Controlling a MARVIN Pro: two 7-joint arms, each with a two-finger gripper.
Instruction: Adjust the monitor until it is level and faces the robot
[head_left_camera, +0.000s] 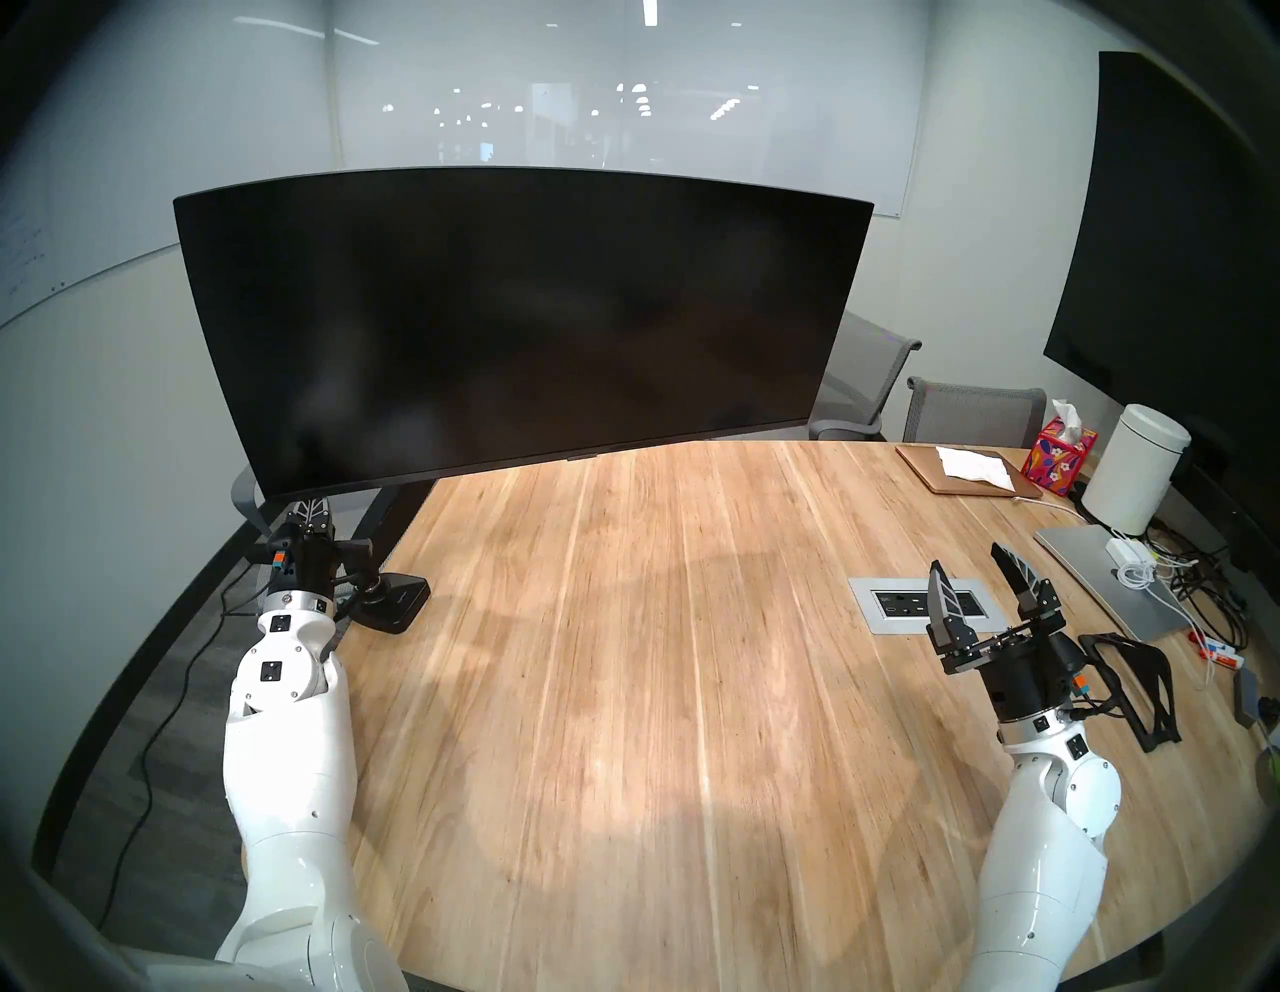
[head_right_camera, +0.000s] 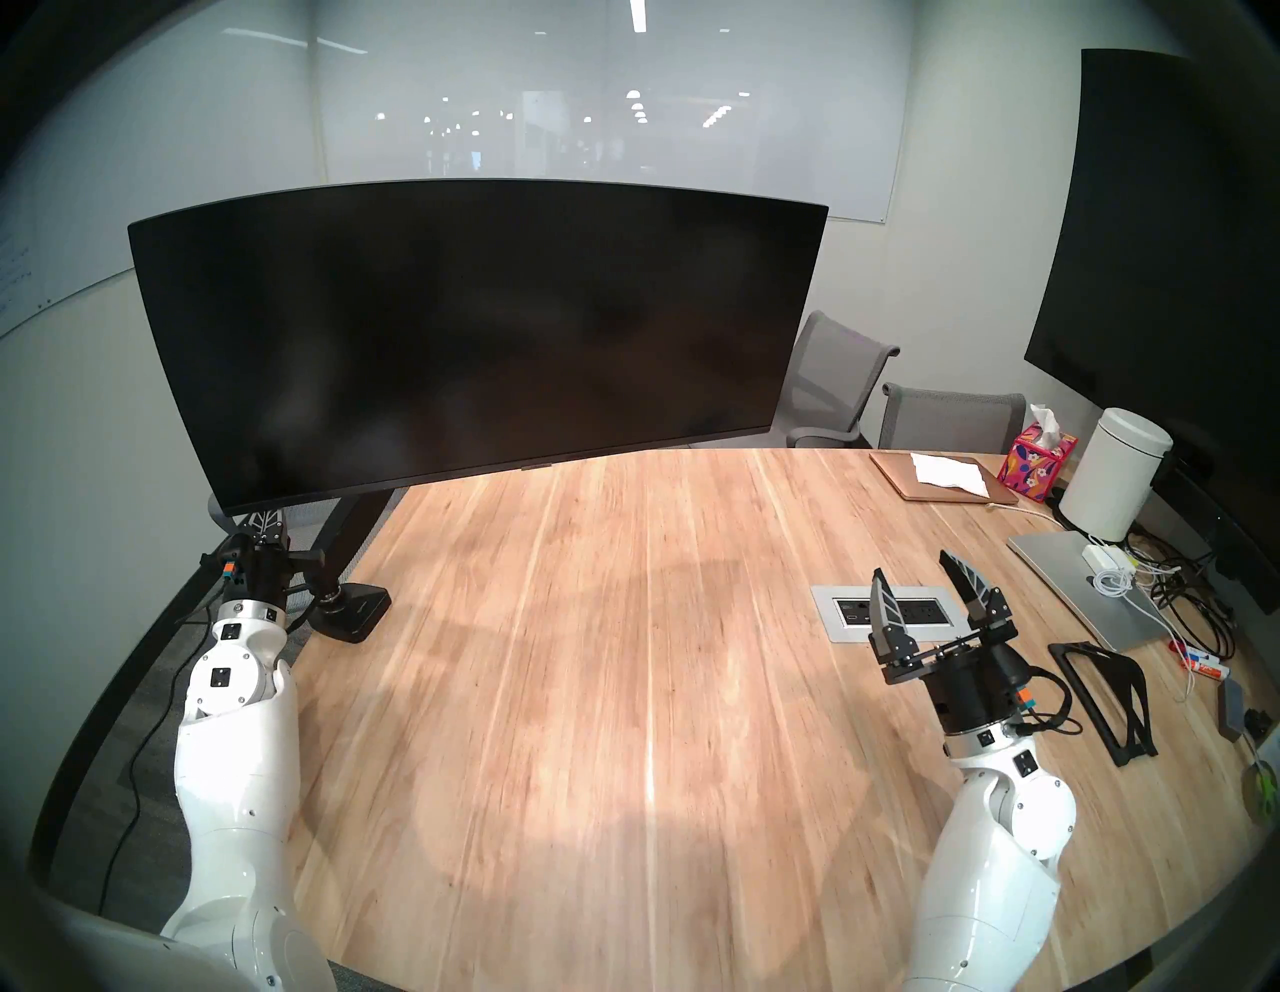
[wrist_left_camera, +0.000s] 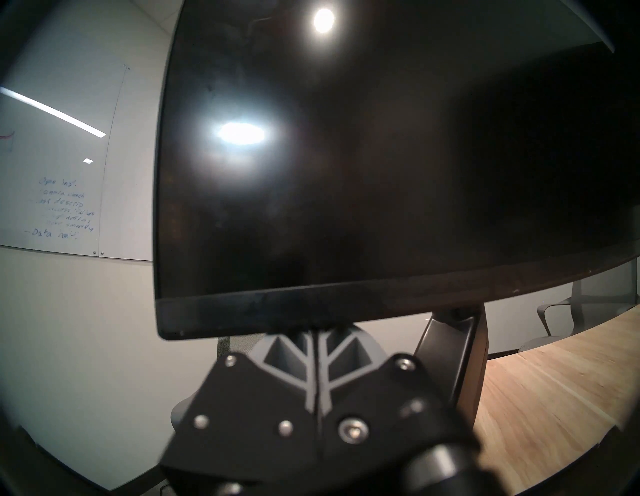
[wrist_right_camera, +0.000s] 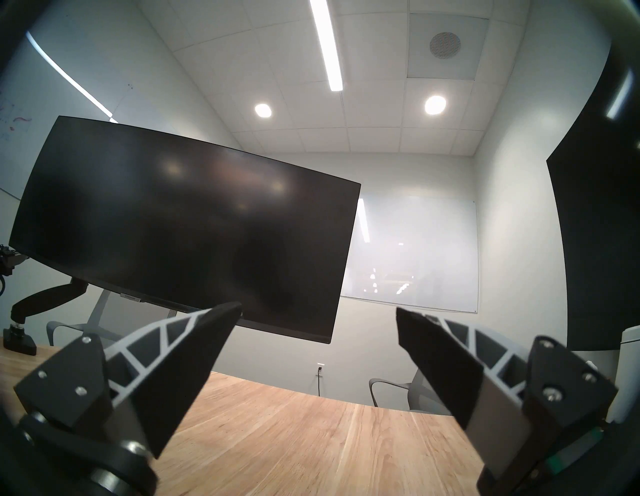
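The monitor (head_left_camera: 512, 325), a very wide curved black screen, hangs over the far left part of the wooden counter (head_left_camera: 623, 693) in the left head view, and it is not level: its left end sits lower than its right. Its black jointed arm mount (head_left_camera: 388, 596) stands clamped at the counter's left edge. The left gripper (head_left_camera: 309, 511) is right under the screen's lower left corner, jaws closed with the tips at the bottom bezel. The right gripper (head_left_camera: 973, 578) hovers above the counter's right side, well apart from the screen, jaws spread with nothing between them, over a power outlet plate (head_left_camera: 893, 603). A larger flat black screen (head_left_camera: 1177, 277) fills the right wall.

The right head view gives the same layout: the monitor (head_right_camera: 471, 332) slanted, the left gripper (head_right_camera: 263, 519) beneath its lower left corner, the right gripper (head_right_camera: 918, 578) empty and wide.

In the left wrist view the monitor (wrist_left_camera: 381, 156) fills most of the frame; the ribbed fingers (wrist_left_camera: 298, 360) are pressed together and meet the underside of the bezel, though contact is blurred.

In the right wrist view the monitor (wrist_right_camera: 187, 225) appears tilted beyond the parted fingers (wrist_right_camera: 194, 350), above the counter (wrist_right_camera: 294, 433).
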